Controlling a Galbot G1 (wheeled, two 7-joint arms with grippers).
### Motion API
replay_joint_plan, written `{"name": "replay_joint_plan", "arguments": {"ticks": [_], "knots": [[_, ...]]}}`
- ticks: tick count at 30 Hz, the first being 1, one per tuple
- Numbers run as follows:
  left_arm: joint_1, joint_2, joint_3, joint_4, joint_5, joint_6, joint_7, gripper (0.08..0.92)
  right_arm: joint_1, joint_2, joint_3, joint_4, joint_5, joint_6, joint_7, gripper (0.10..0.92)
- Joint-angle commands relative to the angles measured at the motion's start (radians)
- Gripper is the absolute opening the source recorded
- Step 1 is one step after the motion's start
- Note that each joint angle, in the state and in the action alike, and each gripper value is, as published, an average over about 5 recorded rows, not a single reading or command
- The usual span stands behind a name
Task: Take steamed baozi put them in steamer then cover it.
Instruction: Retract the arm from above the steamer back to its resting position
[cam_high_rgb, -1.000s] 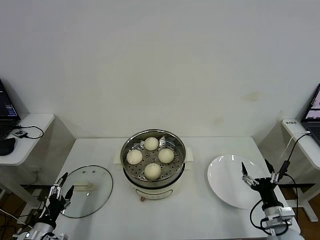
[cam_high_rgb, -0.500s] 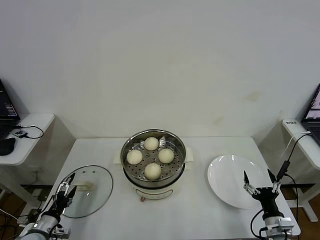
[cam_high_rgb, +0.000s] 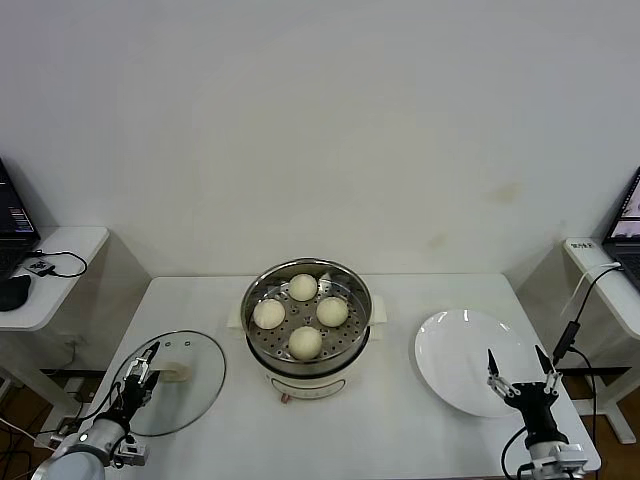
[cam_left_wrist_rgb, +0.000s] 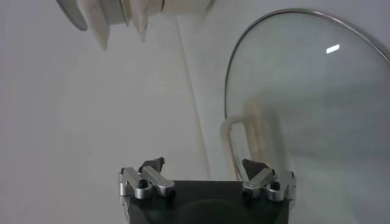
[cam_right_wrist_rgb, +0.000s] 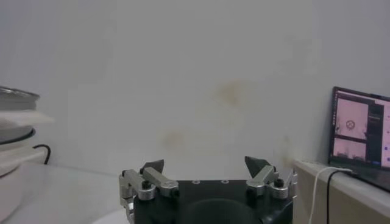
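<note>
Four cream-white baozi sit on the perforated tray of the steel steamer at the table's middle. The glass cover with its cream handle lies flat on the table to the steamer's left; it also shows in the left wrist view. My left gripper is open and empty, low over the cover's left edge near the handle. My right gripper is open and empty at the near right edge of the white plate.
Side tables with laptops and cables stand at the far left and far right. A cable hangs by the right arm. The steamer's base shows in the right wrist view.
My left gripper has moved forward and rightward toward the cover's handle. My right gripper has drawn back toward the table's near edge, away from the plate's middle.
</note>
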Motion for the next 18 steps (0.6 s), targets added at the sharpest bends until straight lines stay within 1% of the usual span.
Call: {"name": "replay_joint_plan", "arguments": {"ticks": [1, 10, 18], "knots": [[-0.05, 0.006, 0.021, 0.04, -0.008, 0.0, 0.004, 0.823, -0.006, 0.008, -0.004, -0.001, -0.008, 0.005, 0.0, 0.823], [-0.098, -0.003, 0.038, 0.093, -0.03, -0.002, -0.001, 0.823, -0.005, 0.014, -0.016, -0.002, -0.019, 0.007, 0.0, 0.823], [-0.118, -0.015, 0.045, 0.121, -0.055, -0.006, -0.023, 0.823, -0.003, 0.019, -0.026, -0.013, -0.03, 0.016, 0.002, 0.823]]}}
